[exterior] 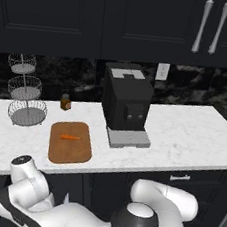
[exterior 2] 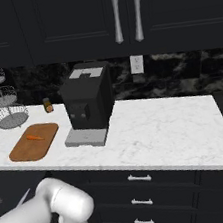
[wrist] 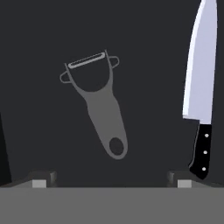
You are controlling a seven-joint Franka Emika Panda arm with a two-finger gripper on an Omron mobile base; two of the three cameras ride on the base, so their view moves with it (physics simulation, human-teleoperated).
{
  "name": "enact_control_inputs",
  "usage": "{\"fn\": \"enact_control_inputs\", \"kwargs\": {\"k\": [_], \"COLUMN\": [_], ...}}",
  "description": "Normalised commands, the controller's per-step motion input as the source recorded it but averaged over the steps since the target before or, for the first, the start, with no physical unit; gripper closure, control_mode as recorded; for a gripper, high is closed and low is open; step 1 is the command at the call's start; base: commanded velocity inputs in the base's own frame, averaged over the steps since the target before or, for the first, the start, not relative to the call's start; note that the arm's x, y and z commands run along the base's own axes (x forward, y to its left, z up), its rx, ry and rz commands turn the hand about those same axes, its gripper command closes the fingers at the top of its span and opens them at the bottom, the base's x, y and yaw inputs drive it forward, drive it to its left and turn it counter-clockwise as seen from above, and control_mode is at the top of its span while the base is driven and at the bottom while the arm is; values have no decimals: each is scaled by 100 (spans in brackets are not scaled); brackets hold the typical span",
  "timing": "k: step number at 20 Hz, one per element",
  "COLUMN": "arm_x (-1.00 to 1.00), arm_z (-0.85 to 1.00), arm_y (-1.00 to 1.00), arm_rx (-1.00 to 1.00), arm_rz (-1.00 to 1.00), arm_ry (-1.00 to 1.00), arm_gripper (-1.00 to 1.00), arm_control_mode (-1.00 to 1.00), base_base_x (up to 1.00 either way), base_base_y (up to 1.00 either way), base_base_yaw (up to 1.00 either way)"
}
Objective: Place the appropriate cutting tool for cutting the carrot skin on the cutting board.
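Primary hazard: the knife (wrist: 197, 87) lies well to the right of the peeler (wrist: 98, 103) on the same dark surface, and a sideways drift of the pincer (wrist: 111, 178) during descent could bring a tip onto the wrong tool. A second hazard is a closure on the forked head instead of the handle, which would probably let the peeler pivot or slip. The pincer is released, its two tips spread wide with nothing between them. In the hand view the peeler lies flat ahead of the tips, roughly centred between them, handle end nearest, not touching either. The carrot (exterior: 71, 137) rests on the cutting board (exterior: 69, 150) near the left end of the bench (exterior: 193, 138).
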Motion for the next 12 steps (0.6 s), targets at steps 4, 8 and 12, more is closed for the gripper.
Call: {"fn": "enact_control_inputs", "kwargs": {"k": [4,8,12], "arm_x": [41,24,11], "arm_z": [-52,-58,-56], "arm_y": [0,4,20], "arm_rx": [-2,0,0], "arm_rz": [6,7,4], "arm_ry": [12,5,1], "arm_gripper": [-100,-100,-100], "arm_control_mode": [-100,-100,-100], "base_base_x": [0,0,0], "base_base_y": [0,0,0], "base_base_yaw": [0,0,0]}}
